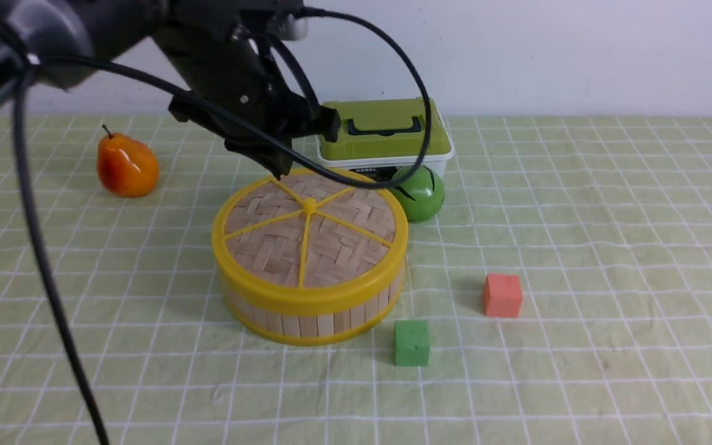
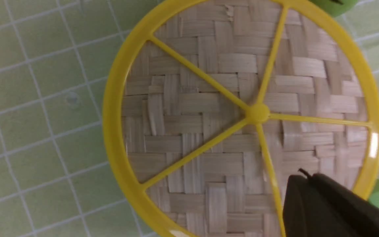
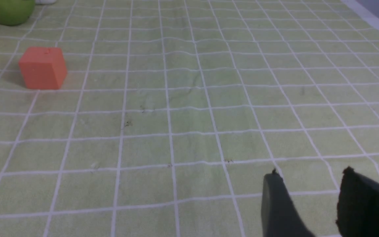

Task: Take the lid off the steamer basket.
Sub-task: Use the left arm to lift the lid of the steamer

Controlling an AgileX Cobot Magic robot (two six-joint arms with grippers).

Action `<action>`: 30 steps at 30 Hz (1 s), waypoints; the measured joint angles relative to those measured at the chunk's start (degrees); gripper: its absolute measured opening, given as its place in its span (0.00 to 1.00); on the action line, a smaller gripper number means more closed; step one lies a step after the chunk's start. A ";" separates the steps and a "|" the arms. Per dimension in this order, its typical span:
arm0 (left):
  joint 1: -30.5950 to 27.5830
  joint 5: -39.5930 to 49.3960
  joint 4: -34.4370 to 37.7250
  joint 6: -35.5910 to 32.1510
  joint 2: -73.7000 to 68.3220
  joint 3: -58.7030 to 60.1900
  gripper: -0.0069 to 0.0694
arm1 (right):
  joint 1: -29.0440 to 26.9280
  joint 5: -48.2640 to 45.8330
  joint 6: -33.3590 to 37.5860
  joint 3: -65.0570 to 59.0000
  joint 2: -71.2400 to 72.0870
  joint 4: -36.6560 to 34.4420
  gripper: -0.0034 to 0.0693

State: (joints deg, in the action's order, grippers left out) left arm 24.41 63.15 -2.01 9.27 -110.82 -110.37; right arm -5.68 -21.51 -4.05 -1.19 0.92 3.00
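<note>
The lid (image 1: 309, 235), a woven bamboo disc with a yellow rim, spokes and small centre knob (image 1: 309, 206), sits on the steamer basket (image 1: 313, 318) in the middle of the cloth. My left gripper (image 1: 282, 172) hangs over the lid's far edge, its fingers pressed together with nothing between them. In the left wrist view the lid (image 2: 209, 131) fills the picture, the shut left gripper (image 2: 309, 177) is above it near the rim, and the knob (image 2: 257, 113) is apart from it. My right gripper (image 3: 311, 174) is open above bare cloth.
A white box with a green lid (image 1: 387, 133) stands behind the basket, a green apple (image 1: 421, 193) beside it. An orange pear (image 1: 126, 165) lies at the far left. A red cube (image 1: 502, 295) and a green cube (image 1: 411, 343) sit near the basket's right front.
</note>
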 joint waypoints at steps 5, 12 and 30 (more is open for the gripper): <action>1.22 2.97 -3.33 0.63 -8.40 -7.91 0.27 | 0.00 0.00 0.00 0.00 0.00 0.00 0.38; 1.29 1.74 -3.36 0.89 -13.68 -11.39 0.50 | 0.00 0.00 0.00 0.00 0.00 0.00 0.38; 1.29 3.10 -2.69 -2.18 -16.08 -11.76 0.43 | 0.00 0.00 0.00 0.00 0.00 0.00 0.38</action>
State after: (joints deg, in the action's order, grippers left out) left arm 25.71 66.25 -4.70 7.09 -126.90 -122.13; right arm -5.68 -21.51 -4.05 -1.19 0.92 3.00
